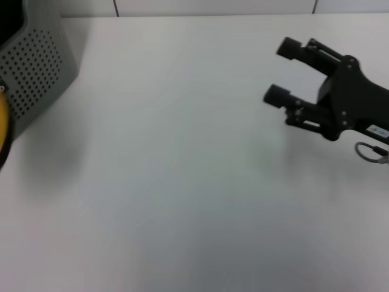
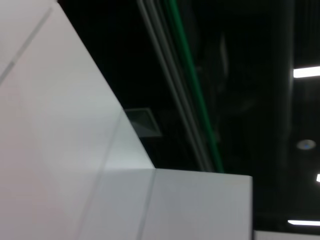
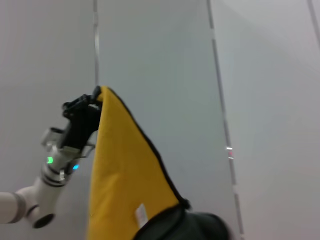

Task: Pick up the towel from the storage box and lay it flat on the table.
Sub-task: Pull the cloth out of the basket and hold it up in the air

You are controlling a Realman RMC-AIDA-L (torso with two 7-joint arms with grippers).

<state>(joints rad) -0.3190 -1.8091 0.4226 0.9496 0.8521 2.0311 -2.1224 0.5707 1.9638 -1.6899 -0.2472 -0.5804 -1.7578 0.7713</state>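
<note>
A: How are the jaws standing?

B: The right gripper [image 1: 283, 71] is seen spread wide above the table [image 1: 182, 182], with nothing held between its fingers. The left gripper [image 3: 89, 102] is made out only in the right wrist view, where it appears clamped on the top corner of the towel [image 3: 120, 175].

A: Why is the towel held that way?

B: It is hung from one corner, so the cloth drapes straight down and clear of the storage box [image 1: 33, 73]; a second corner is probably meant to be taken by the empty gripper, so that the cloth can be spread flat.

A: What is hidden or cut off?

B: In the head view only a sliver of yellow is shown at the left edge, beside the box's perforated wall. The box's interior is not shown. The towel's lower edge is blocked by a dark shape [image 3: 185, 227] close to the lens. Nothing of the task is shown in the left wrist view.
</note>
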